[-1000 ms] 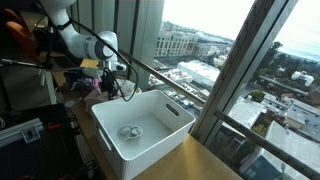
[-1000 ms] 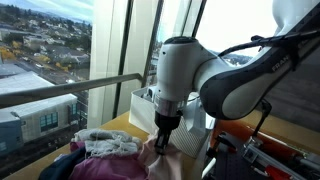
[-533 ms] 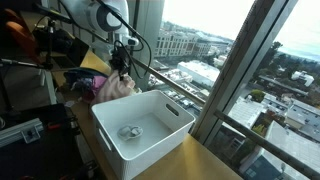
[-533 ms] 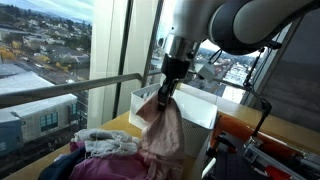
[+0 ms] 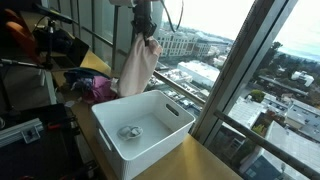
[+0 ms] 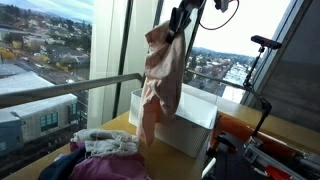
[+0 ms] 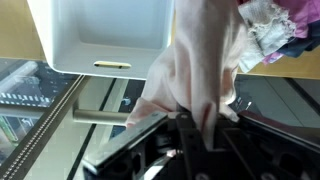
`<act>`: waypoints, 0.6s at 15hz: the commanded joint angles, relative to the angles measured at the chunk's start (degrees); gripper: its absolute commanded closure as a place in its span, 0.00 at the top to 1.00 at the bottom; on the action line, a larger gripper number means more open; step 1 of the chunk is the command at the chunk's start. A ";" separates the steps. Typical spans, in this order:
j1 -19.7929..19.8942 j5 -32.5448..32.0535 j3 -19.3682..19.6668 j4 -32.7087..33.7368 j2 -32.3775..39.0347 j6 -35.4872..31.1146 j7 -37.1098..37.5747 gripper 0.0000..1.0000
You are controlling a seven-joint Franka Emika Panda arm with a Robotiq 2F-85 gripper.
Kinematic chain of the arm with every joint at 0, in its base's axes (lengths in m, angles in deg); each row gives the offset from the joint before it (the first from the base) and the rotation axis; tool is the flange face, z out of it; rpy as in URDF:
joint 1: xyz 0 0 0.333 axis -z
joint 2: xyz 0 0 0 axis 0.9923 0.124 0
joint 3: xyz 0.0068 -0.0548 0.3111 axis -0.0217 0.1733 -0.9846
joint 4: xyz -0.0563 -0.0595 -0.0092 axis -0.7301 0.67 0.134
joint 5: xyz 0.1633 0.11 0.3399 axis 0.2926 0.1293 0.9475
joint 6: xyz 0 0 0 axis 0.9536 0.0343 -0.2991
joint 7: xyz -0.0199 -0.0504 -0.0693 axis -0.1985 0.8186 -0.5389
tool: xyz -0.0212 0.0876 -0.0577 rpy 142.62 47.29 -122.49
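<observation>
While my gripper (image 7: pixel 195 128) hangs high above the table, its fingers are pinched tight on the top of a pale pink cloth (image 7: pixel 200 60), which dangles free in the air. Below, the hem hangs between the white bin (image 5: pixel 150 135) and a pile of clothes (image 6: pixel 105 150). Farther off, the tall window (image 5: pixel 215 30) shows city rooftops.

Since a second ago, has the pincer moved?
Yes. The pincer has risen, from low beside the white bin to well above its rim, and shifted towards the bin. It is shut on the pink cloth, which hangs below it.
</observation>
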 commanded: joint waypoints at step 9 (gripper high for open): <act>10.80 6.20 6.50 7.74 3.90 3.13 -7.01 0.03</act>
